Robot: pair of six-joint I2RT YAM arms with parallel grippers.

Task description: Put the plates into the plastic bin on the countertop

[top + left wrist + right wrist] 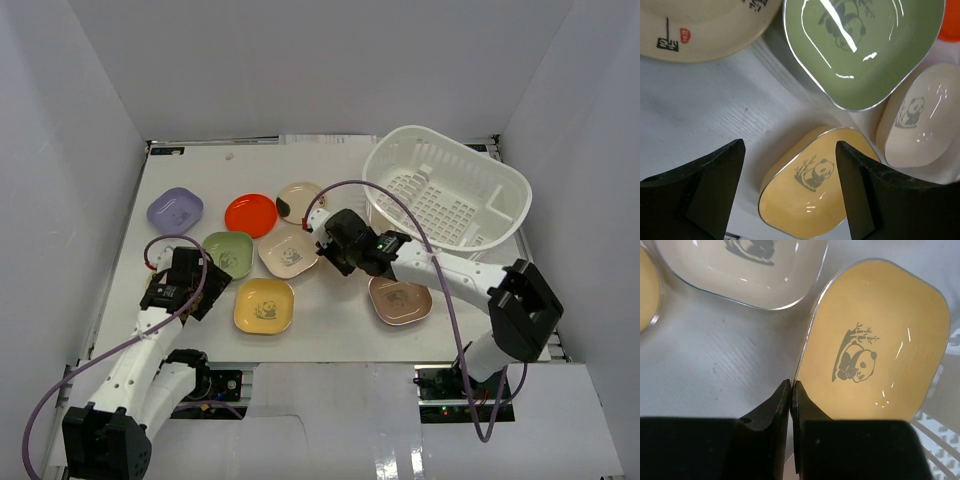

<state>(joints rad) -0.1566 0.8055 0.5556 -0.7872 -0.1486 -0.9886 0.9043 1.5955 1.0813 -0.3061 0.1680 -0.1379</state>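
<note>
Pinching the rim of the yellow plate (875, 340), the right gripper (791, 386) is probably needing a level lift; the left gripper (789, 150) is gaping wide.

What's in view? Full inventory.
plastic bin: 1, white, far right.
countertop: 1, white, beneath.
lavender plate: 1, lavender, far left.
red plate: 1, red, far centre.
round plate: 1, cream, beside red.
green plate: 1, green, left.
square plate: 1, cream, centre.
yellow plate: 1, yellow, near centre.
held plate: 1, yellow, right claw.
pinkish plate: 1, pinkish, near right.
script plate: 1, cream, left wrist view.
left claw: 1, black, open.
right claw: 1, black, shut on held plate.
</note>
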